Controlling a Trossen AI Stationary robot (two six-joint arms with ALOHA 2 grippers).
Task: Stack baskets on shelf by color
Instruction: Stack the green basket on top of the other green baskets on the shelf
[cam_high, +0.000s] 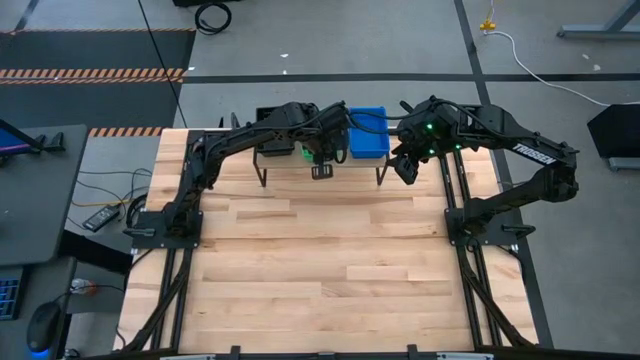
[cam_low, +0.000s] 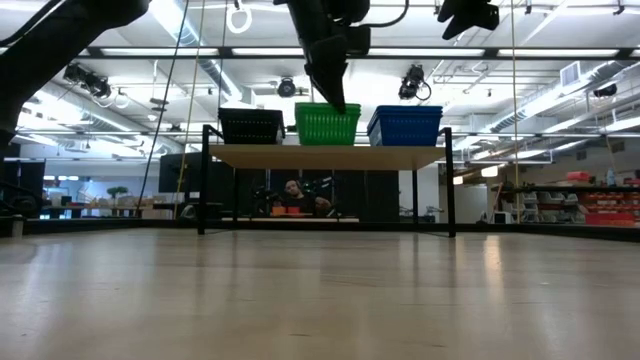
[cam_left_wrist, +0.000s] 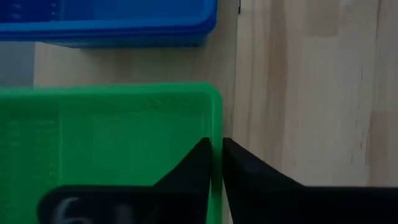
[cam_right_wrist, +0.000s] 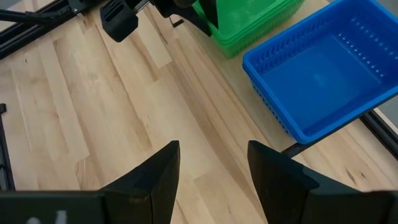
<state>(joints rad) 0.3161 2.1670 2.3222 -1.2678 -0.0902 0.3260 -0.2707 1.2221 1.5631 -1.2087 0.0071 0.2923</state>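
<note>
Left gripper (cam_left_wrist: 216, 163): fingers drawn close, one on each side of the front wall of the green basket (cam_left_wrist: 112, 134), pinching its rim near the corner. In the low view it comes down from above onto the green basket's front edge, which sits level on the shelf (cam_low: 330, 156).

Green basket: middle of the shelf top, with the blue basket (cam_low: 406, 126) just beside it on one side and the black basket (cam_low: 251, 126) just beside it on the other (gaps between the three are narrow, none touching as far as can be told). The green one looks like a nested stack from the right wrist view; how many layers, cannot tell.

Right gripper (cam_right_wrist: 214, 163): fingers spread wide, nothing between them, hanging above the bare tabletop (cam_right_wrist: 93, 106) just in front of the shelf's blue-basket end. It is clear of the blue basket and of the shelf.

Shelf: at the far edge of the tabletop, thin black legs, light wooden top. Both arms reach toward it.

A person sits in the room beyond the shelf, visible under its top.
</note>
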